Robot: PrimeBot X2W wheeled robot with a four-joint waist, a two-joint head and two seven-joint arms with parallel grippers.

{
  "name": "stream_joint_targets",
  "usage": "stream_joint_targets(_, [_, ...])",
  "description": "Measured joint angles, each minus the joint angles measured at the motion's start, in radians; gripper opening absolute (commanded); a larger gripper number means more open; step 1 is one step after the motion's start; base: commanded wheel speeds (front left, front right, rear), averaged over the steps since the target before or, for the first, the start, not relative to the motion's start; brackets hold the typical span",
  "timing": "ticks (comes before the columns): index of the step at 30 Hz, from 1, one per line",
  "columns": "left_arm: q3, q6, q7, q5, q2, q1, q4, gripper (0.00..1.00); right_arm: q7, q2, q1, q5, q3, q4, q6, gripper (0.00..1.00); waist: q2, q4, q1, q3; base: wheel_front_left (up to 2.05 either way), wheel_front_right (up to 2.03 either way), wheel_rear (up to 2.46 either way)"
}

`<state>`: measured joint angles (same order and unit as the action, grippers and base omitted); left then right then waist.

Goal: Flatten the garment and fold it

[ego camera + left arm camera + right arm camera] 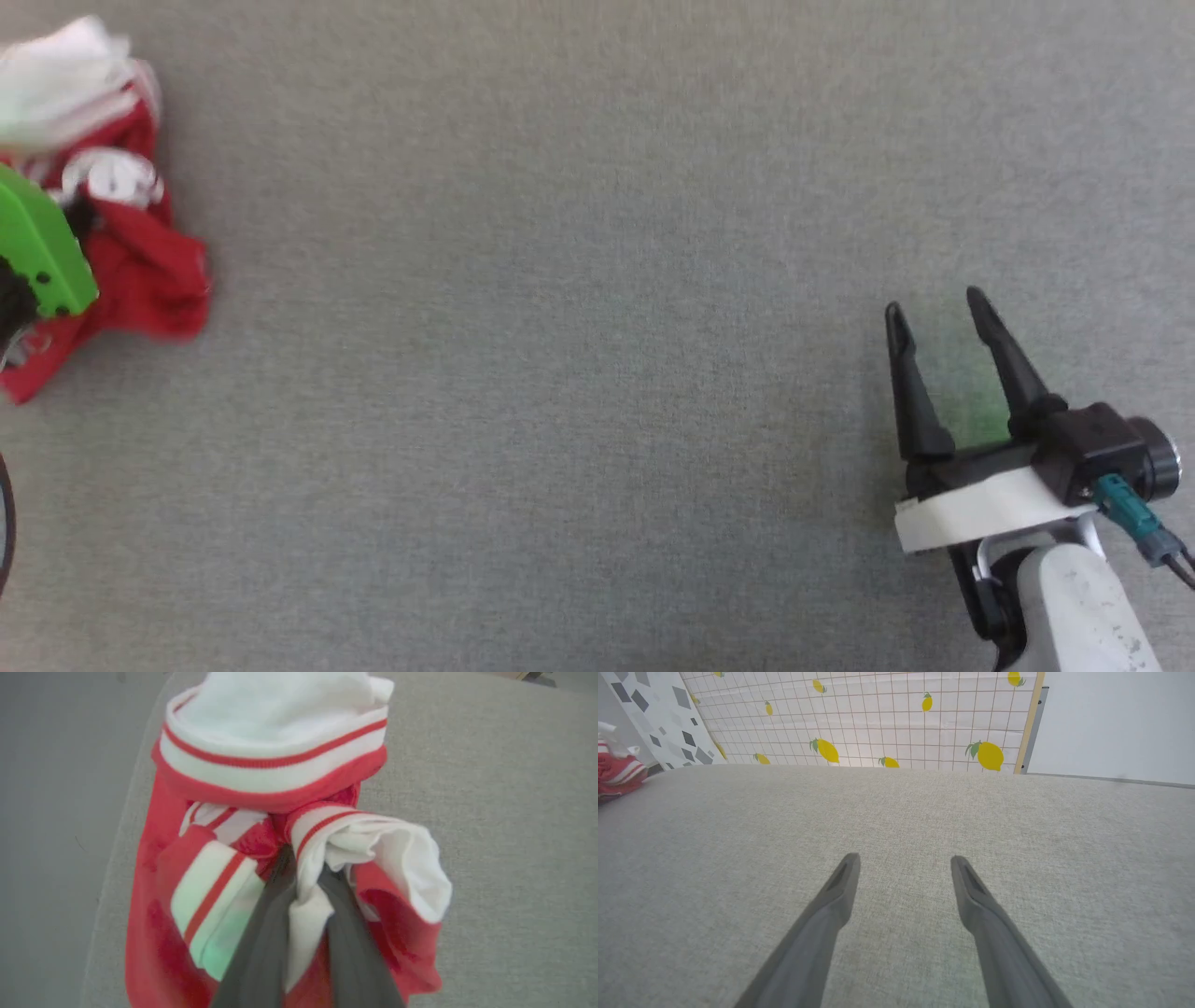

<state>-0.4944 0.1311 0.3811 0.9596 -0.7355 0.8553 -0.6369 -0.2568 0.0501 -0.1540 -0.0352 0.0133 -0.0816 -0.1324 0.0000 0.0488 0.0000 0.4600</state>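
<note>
Nearest to the robot, the right gripper [934, 305], with its two long dark fingers, stood over the right part of the wide grey woven-cloth surface [560, 373]. Its fingers were spread apart with nothing between them, and bare cloth of the surface lay under them.

Farther away, close to the left edge of the surface, the left gripper [303, 877] was clamped on the garment [275, 772], a crumpled red jersey of smooth fabric with white panels and red-striped white trim. A fold of the white fabric was pinched between its fingers. The garment sat in a heap there, well apart from the right gripper.

Beyond the far edge of the surface stood a white grid-patterned sheet printed with yellow lemons [878, 718].

The flattening step seemed to be only at its beginning, because no part of the garment was spread out. The next move would probably call for bringing the heap toward the middle of the surface. The right gripper would then need to cross over and take a second edge, so that both could stretch the fabric.
</note>
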Motion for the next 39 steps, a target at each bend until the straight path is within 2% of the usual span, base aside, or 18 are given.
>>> stream_joint_targets(9, [-0.012,0.000,-0.352,0.015,0.007,0.003,0.080,0.00,0.000,0.000,0.067,-0.020,0.009,-0.041,0.000,1.00,0.0000,0.016,0.0000,-0.159,0.00,0.00,0.00])
stream_joint_targets(16, [-0.057,0.000,-0.541,-0.060,0.007,0.026,0.206,0.00,0.000,0.000,0.090,-0.037,0.011,-0.050,0.000,1.00,0.0000,0.015,0.0000,-0.278,0.00,0.00,0.00])
stream_joint_targets(21, [-0.115,-0.002,-0.546,-0.111,0.041,0.043,0.349,0.00,0.000,0.000,0.102,-0.044,-0.006,-0.051,0.000,1.00,0.0000,-0.001,-0.0001,-0.344,0.00,0.00,0.00])
stream_joint_targets(29, [-0.235,-0.019,-0.397,-0.122,0.115,0.049,0.551,0.00,0.000,0.000,0.102,-0.053,-0.028,-0.037,0.000,1.00,0.0000,-0.084,-0.0001,-0.383,0.00,0.00,0.00])
stream_joint_targets(33, [-0.309,-0.019,-0.332,-0.122,0.156,0.043,0.574,0.00,0.000,0.000,0.097,-0.058,-0.026,-0.036,0.000,1.00,0.0000,-0.140,-0.0001,-0.376,0.00,0.00,0.00])
stream_joint_targets(39, [-0.401,-0.018,-0.372,-0.201,0.242,0.035,0.494,0.00,0.000,0.001,0.071,-0.088,-0.016,-0.033,0.000,1.00,0.0001,-0.221,-0.0001,-0.344,0.00,0.00,0.00])
